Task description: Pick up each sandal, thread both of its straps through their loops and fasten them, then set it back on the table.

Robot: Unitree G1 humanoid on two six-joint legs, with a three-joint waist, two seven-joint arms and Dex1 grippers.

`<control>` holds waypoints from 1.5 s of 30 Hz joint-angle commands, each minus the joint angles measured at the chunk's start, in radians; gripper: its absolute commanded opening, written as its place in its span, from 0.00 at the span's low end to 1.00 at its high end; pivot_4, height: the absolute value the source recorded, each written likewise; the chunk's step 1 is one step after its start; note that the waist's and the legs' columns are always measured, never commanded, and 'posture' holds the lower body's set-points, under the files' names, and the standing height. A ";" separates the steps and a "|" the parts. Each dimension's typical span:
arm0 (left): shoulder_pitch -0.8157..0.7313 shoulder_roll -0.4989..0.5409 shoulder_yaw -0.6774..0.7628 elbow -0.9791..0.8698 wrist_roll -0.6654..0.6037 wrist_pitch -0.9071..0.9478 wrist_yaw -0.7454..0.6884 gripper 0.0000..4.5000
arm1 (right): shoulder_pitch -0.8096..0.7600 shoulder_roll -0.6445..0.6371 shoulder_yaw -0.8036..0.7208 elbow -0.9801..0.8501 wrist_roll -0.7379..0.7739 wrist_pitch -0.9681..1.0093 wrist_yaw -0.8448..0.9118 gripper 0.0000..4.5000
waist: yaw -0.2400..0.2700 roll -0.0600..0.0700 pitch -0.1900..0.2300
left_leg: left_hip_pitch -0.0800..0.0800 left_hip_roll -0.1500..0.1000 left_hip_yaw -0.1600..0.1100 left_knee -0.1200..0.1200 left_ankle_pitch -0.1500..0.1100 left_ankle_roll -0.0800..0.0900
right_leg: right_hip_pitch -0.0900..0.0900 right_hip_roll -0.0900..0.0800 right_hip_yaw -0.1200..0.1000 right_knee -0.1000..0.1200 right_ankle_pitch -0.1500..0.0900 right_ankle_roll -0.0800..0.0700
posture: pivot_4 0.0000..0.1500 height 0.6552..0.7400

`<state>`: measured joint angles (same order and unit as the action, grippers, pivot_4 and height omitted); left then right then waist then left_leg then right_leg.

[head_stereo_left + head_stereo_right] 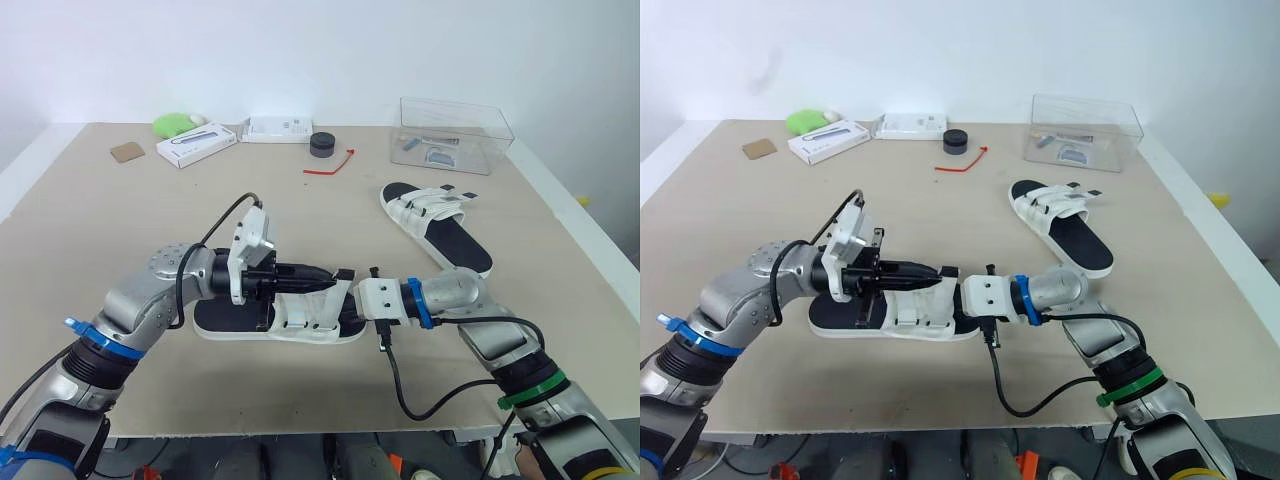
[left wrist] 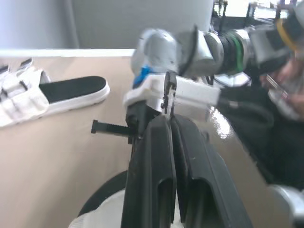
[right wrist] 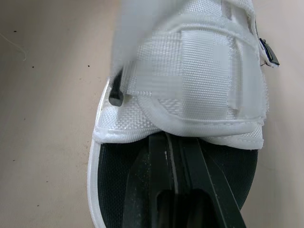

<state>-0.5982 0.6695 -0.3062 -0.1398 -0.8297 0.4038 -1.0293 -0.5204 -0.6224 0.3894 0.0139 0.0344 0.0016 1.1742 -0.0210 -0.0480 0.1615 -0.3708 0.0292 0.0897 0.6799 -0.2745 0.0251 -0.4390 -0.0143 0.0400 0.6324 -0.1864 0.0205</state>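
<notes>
The tabletop point(image 1: 120, 230) carried both sandals. The near sandal point(image 1: 230, 322) lay flat on it: black footbed, white sole rim, two broad white woven straps point(image 3: 190, 90) arching across its middle. The far sandal point(image 1: 445, 240) rested well beyond it, to the right. My left hand point(image 2: 169, 123) hovered over the near sandal's straps, fingers pressed together. My right hand point(image 3: 171, 142), fingers also pressed together, lay on its footbed, tips at the strap's edge.

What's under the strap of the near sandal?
The black footbed runs under the white strap. The right gripper, shut, lies on it, reaching the strap's edge. The strap covers whatever lies beyond, so whether the gripper goes beneath cannot be seen.
</notes>
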 commanded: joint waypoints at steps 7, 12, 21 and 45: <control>-0.025 -0.057 0.097 0.065 0.078 0.117 0.034 0.03 | 0.024 -0.017 0.036 0.078 -0.072 0.031 -0.003 0.00 | 0.000 0.000 0.000 | 0.000 -0.001 0.000 0.000 0.000 -0.001 | 0.000 0.000 0.001 0.000 0.000 0.000 | 1.00 1.00; -0.045 -0.098 0.079 0.178 0.208 0.091 0.047 0.03 | 0.029 -0.019 0.036 0.071 -0.070 0.035 -0.003 0.00 | 0.000 0.000 0.000 | 0.000 -0.001 0.000 0.000 0.001 -0.001 | 0.000 0.000 0.001 0.000 0.000 0.000 | 1.00 1.00; -0.097 -0.154 0.056 0.324 0.395 0.043 0.018 0.03 | 0.022 -0.018 0.035 0.075 -0.071 0.037 -0.004 0.00 | 0.000 0.000 0.000 | 0.000 -0.001 -0.001 0.000 0.001 -0.001 | 0.000 0.000 0.001 0.000 0.001 0.000 | 1.00 1.00; -0.135 -0.095 0.122 0.439 0.445 0.231 -0.079 0.58 | 0.021 -0.025 0.040 0.081 -0.077 0.025 0.002 0.00 | 0.000 0.000 0.000 | 0.000 -0.001 -0.001 0.000 0.001 0.000 | 0.000 0.000 0.001 0.000 0.001 0.000 | 1.00 1.00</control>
<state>-0.7023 0.5530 -0.2159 0.2561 -0.4189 0.6711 -1.1168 -0.5280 -0.6215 0.3928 0.0227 0.0344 0.0010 1.1739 -0.0212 -0.0484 0.1614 -0.3709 0.0279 0.0888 0.6799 -0.2734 0.0247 -0.4389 -0.0146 0.0414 0.6323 -0.1850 0.0208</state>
